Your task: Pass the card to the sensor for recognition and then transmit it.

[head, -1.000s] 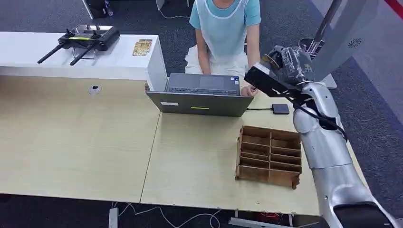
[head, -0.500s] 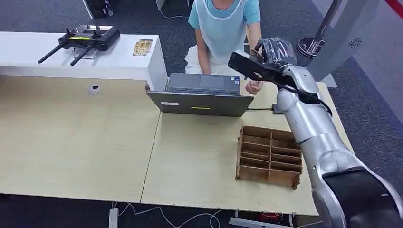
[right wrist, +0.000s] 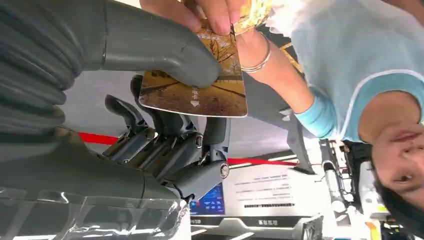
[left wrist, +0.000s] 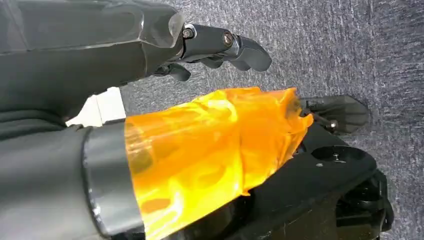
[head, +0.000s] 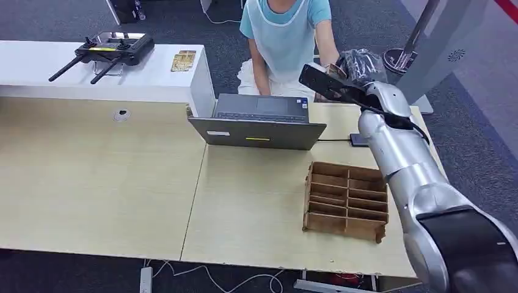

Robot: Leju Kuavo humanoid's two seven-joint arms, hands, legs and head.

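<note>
A pale wooden table (head: 104, 183) stands on dark grey carpet, with a white counter (head: 153, 82) behind its left part. On the table sit an open laptop (head: 259, 122), a wooden compartment organiser (head: 346, 200) and, near the right edge, a small dark card sensor (head: 359, 140) on a cable. A remote controller (head: 107, 52) rests on the counter.

The right hand (head: 357, 64) is raised past the far side of the table toward a seated person (head: 287, 36) in a light blue top. In the right wrist view the card (right wrist: 200, 90), printed with a golden scene, lies pressed under the hand's thick grey thumb against its darker fingers (right wrist: 170, 140). The person's hand (right wrist: 210, 15) pinches the card's opposite edge, so both touch it.

The left hand (left wrist: 215, 47) hangs over the carpet, its fingers extended, holding nothing.
</note>
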